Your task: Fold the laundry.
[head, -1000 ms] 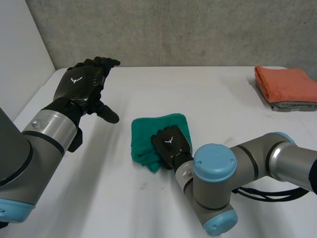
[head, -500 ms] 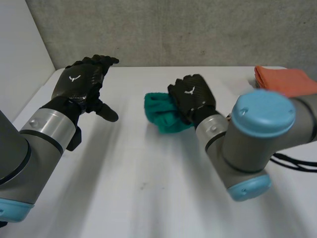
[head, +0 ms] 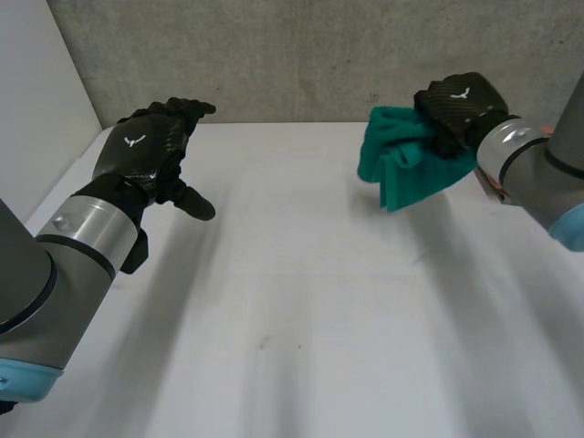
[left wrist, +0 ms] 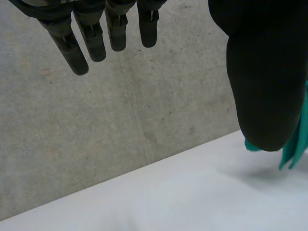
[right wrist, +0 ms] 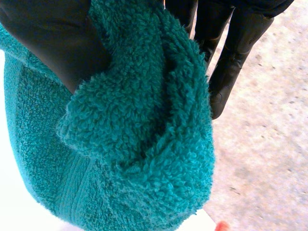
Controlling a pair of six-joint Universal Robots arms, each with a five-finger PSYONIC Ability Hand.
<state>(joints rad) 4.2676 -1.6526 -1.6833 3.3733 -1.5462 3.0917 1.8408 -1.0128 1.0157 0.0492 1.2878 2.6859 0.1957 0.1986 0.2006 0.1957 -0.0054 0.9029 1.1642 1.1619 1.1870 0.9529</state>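
My right hand (head: 453,109) has the teal towel (head: 406,164) pinched between thumb and fingers, bunched and held clear of the tabletop (head: 301,301) over its far right side. My left hand (head: 151,151) hangs open and empty over the left. The towel is thick looped terry with a flat woven band. I judge it light, soft and floppy, so it is best gripped along a folded edge or at the corners.

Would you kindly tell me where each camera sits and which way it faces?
Head view: behind the arms, looking down at the table; both arms, left hand open, right hand clutching the green towel.
Left wrist view: along the left hand toward the wall.
Right wrist view: along the right hand, close on the towel.
All share the towel.
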